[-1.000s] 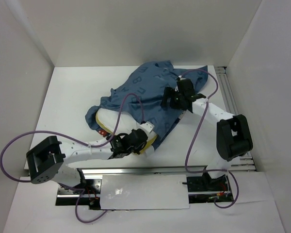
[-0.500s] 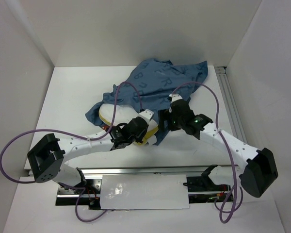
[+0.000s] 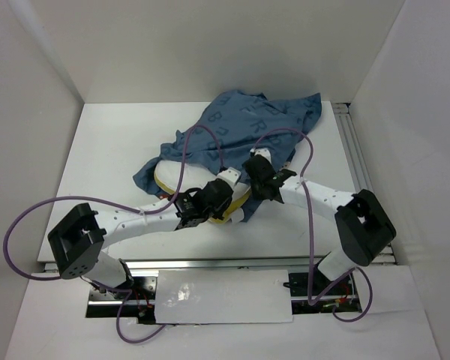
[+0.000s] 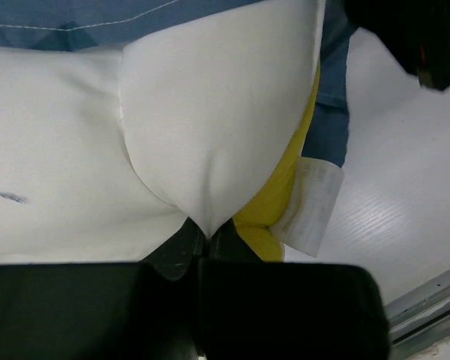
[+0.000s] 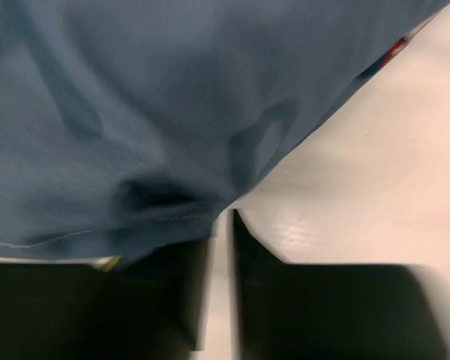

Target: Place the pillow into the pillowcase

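Diagonally, pillowcase (image 3: pixel 240 124) running near-left to far-right, pillow (image 3: pixel 172 184) end out — facing the arms.

The white pillow (image 3: pixel 171 180) lies partly inside the crumpled blue lettered pillowcase (image 3: pixel 247 124), near yellow-seamed edge exposed.

Bare table (image 3: pixel 109 150) gives passage left of the heaped pillowcase (image 3: pixel 244 124); a rail (image 3: pixel 354 157) borders its right

On the table (image 3: pixel 105 142), the pillowcase (image 3: pixel 247 124) spreads from centre frame toward the upper right, draped over the pillow (image 3: pixel 169 180), which pokes out at its lower left. The left gripper (image 3: pixel 219 204) meets the pillow's lower right corner. The right gripper (image 3: pixel 253 180) is just right of it.
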Motion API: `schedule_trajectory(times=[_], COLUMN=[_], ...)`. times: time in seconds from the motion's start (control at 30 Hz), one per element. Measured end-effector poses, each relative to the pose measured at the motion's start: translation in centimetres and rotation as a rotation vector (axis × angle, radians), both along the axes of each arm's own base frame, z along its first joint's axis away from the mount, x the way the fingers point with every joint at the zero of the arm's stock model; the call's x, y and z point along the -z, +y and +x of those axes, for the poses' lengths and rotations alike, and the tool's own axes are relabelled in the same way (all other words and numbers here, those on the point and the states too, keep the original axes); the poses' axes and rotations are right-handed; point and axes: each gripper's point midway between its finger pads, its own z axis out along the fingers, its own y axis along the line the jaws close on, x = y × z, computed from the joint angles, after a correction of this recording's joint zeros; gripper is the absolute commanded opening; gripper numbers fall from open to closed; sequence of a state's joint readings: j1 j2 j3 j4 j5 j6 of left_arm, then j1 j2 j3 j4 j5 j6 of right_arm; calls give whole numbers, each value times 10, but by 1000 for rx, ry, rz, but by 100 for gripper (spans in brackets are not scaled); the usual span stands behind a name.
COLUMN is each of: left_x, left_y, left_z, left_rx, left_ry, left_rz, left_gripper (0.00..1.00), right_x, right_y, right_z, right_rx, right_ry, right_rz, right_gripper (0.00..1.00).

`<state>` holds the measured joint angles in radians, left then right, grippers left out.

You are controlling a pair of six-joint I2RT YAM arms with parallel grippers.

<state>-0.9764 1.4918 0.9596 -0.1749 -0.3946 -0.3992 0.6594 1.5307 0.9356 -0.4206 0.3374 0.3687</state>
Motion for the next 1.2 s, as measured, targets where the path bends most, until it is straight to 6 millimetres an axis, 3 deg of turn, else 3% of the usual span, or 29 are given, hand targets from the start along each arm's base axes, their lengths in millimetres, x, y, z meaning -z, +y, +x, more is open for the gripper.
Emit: schedule_trajectory(times=[0.03, 0.17, 0.27, 0.37, 0.57, 0.7, 0.83, 0.93, 0.97, 1.0, 1.03, 1.07, 1.13, 1.2], left_x=[0, -1, -7, -17, -66, -96, -117, -107, -98, -89, -79, -68, -43, -18], left_y=[1, 3, 0, -7, -16, -7, -1, 1, 3, 4, 6, 9, 21, 41], left_z=[0, 5, 20, 47, 79, 80, 76, 72, 69, 66, 62, 56, 41, 23], left_rx=[-2, -24, -82, -165, -288, -332, -333, -328, -324, -320, -316, -316, -316, -344], left_ry=[0, 3, 21, 31, -17, -65, -104, -91, -76, -58, -38, -10, 44, 99], left_rz=[1, -9, -34, -68, -199, -272, -333, -323, -309, -293, -280, -268, -215, -170], left_gripper=[0, 0, 0, 0, 0, 0, 0, 0, 2, 20, 32, 47, 59, 65], right_x=[-4, -19, -24, -54, -157, -215, -229, -220, -214, -205, -196, -188, -178, -174], right_y=[-1, 2, 15, 40, 87, 101, 107, 107, 106, 105, 104, 103, 102, 100], right_z=[6, 17, 7, -13, -72, -102, -120, -124, -126, -128, -131, -136, -146, -148], right_rx=[21, 26, -48, -175, -498, -639, -719, -729, -729, -732, -731, -734, -742, -743], right_ry=[-20, -63, -27, -33, -134, -212, -216, -186, -167, -143, -113, -77, -23, -12], right_rz=[-1, 20, 83, 204, 459, 582, 626, 621, 615, 608, 599, 592, 583, 566], right_gripper=[1, 0, 0, 0, 0, 0, 0, 0, 4, 13, 24, 47, 70, 77])
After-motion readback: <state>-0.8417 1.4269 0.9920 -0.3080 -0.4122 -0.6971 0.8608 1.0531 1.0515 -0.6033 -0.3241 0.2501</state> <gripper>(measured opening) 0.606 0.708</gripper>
